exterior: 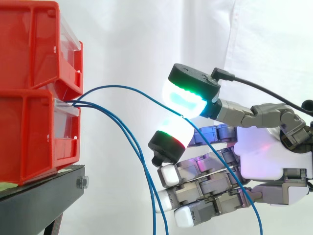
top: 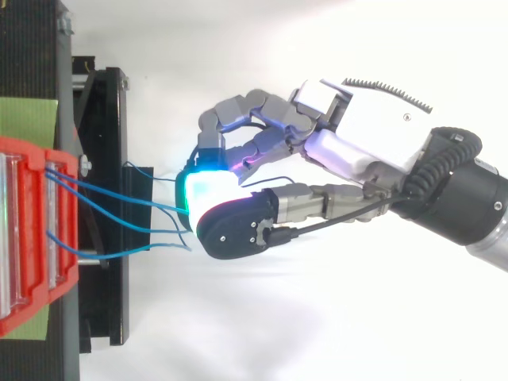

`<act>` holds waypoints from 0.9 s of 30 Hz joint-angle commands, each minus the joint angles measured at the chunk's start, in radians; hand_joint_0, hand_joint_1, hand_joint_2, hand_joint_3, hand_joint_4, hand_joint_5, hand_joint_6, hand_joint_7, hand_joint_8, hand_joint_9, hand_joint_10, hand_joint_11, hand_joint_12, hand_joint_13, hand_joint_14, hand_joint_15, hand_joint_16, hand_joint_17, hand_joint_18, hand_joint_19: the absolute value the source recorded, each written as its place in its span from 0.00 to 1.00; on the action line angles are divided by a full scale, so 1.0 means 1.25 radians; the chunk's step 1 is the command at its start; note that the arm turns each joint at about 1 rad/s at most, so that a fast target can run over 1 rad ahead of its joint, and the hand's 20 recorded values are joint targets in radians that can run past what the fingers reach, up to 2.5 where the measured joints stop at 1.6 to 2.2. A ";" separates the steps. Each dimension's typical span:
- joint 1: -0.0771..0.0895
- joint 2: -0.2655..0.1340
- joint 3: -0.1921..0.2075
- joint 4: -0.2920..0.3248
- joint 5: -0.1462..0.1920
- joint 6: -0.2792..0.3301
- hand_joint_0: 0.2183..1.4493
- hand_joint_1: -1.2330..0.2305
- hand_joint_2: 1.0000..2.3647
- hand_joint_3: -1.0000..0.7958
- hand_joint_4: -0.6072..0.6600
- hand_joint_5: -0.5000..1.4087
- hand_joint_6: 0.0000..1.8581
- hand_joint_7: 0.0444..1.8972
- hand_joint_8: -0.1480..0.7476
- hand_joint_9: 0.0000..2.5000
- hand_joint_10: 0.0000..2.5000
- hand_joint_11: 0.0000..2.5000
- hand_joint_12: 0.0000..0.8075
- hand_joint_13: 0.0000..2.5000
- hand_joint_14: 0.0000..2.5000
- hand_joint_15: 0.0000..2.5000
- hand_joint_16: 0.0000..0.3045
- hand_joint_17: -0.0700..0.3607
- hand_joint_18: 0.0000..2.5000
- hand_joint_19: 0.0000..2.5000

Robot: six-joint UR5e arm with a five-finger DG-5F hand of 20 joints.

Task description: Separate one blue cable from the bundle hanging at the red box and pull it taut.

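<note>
You have the hand's (exterior: 259,152) fingers (exterior: 183,95) clamped on one thin blue cable (exterior: 122,87), pinched between two glowing pads to the right of the stacked red plastic bins (exterior: 34,132). That cable arcs from the lower bin's front, not quite straight. The other blue cables (exterior: 139,156) droop beneath it.

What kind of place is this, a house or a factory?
Most likely a robot test lab: a robot hand pinches one blue cable between its fingers, red bins sit on a black stand, and a plain white curtain hangs behind.
</note>
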 commanded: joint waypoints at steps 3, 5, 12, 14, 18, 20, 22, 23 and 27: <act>-0.004 0.000 -0.001 -0.003 -0.004 0.001 0.28 0.40 0.00 0.28 0.63 0.16 0.43 0.54 0.57 0.46 0.01 0.46 0.45 0.41 0.01 0.40 0.14 0.38 0.31 0.21; -0.005 0.000 0.000 -0.003 -0.009 0.002 0.28 0.40 0.00 0.28 0.63 0.16 0.43 0.54 0.57 0.46 0.01 0.48 0.44 0.43 0.01 0.43 0.14 0.38 0.31 0.23; -0.007 0.001 0.000 -0.009 -0.013 0.006 0.28 0.40 0.00 0.28 0.63 0.16 0.43 0.55 0.56 0.46 0.01 0.49 0.43 0.45 0.01 0.49 0.14 0.39 0.33 0.24; -0.007 0.000 0.000 -0.009 -0.014 0.006 0.28 0.40 0.00 0.28 0.63 0.16 0.43 0.55 0.56 0.46 0.01 0.49 0.43 0.45 0.01 0.49 0.14 0.39 0.33 0.25; -0.007 0.001 -0.001 -0.009 -0.014 0.006 0.28 0.40 0.00 0.28 0.63 0.16 0.43 0.55 0.56 0.46 0.01 0.49 0.44 0.45 0.01 0.49 0.14 0.39 0.33 0.25; -0.007 0.000 0.000 -0.009 -0.013 0.006 0.28 0.40 0.00 0.28 0.63 0.16 0.43 0.55 0.56 0.46 0.01 0.49 0.44 0.45 0.01 0.49 0.14 0.39 0.33 0.25; -0.007 0.001 0.000 -0.009 -0.014 0.006 0.28 0.41 0.00 0.28 0.63 0.16 0.43 0.55 0.56 0.45 0.01 0.48 0.44 0.45 0.01 0.50 0.14 0.39 0.33 0.26; -0.007 0.001 0.000 -0.009 -0.013 0.006 0.28 0.41 0.00 0.28 0.63 0.16 0.43 0.54 0.56 0.45 0.01 0.49 0.44 0.45 0.01 0.50 0.15 0.40 0.33 0.26; -0.005 0.000 0.000 -0.009 -0.013 0.006 0.28 0.41 0.00 0.28 0.63 0.16 0.44 0.54 0.56 0.43 0.01 0.48 0.45 0.46 0.01 0.50 0.15 0.40 0.33 0.27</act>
